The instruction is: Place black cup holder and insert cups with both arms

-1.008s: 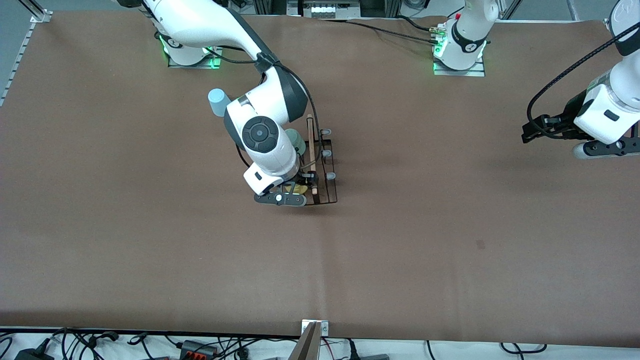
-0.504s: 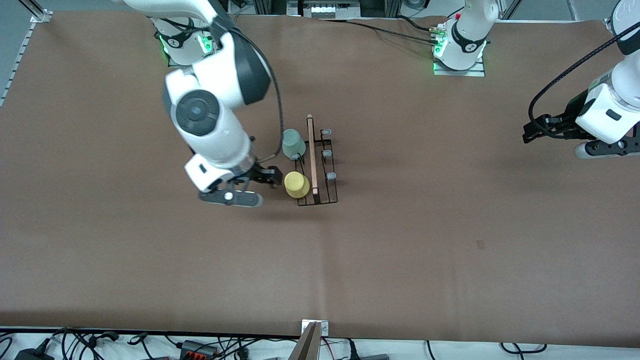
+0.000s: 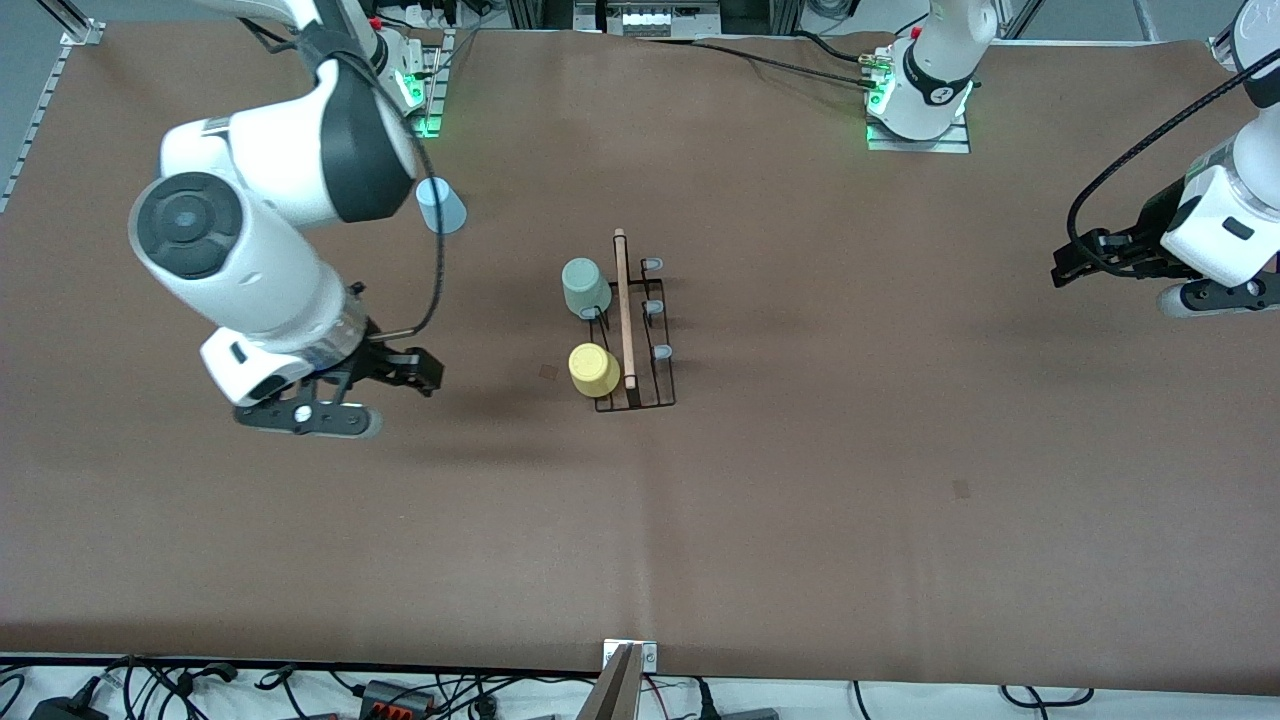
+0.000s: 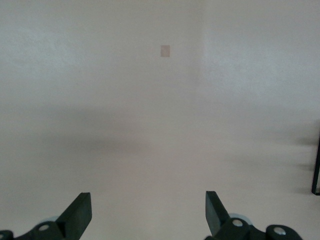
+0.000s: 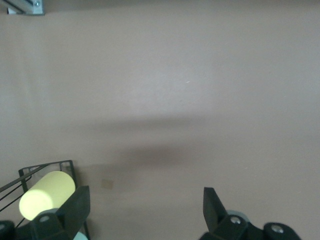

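The black cup holder [image 3: 650, 385] stands mid-table, its wooden rod handle [image 3: 624, 300] on top. The pale green cup [image 3: 584, 286] and the yellow cup [image 3: 593, 369] sit upturned on pegs on the side toward the right arm's end, the yellow one nearer the front camera. The pegs [image 3: 653, 306] on the other side are bare. The light blue cup [image 3: 440, 205] stands on the table near the right arm's base. My right gripper [image 3: 412, 370] is open and empty, away from the holder; the right wrist view [image 5: 145, 207] shows the yellow cup [image 5: 46, 194]. My left gripper [image 3: 1072, 262] waits open and empty at its end [image 4: 148, 212].
Two arm bases with green lights [image 3: 918, 120] stand along the edge of the table farthest from the front camera. Small dark marks lie on the brown table [image 3: 961, 489] and beside the yellow cup [image 3: 548, 371]. Cables and a metal bracket [image 3: 630, 655] line the edge nearest the front camera.
My right gripper has let go of the yellow cup on the holder and drawn away toward the right arm's end. The light blue cup shows again. The left arm has barely moved.
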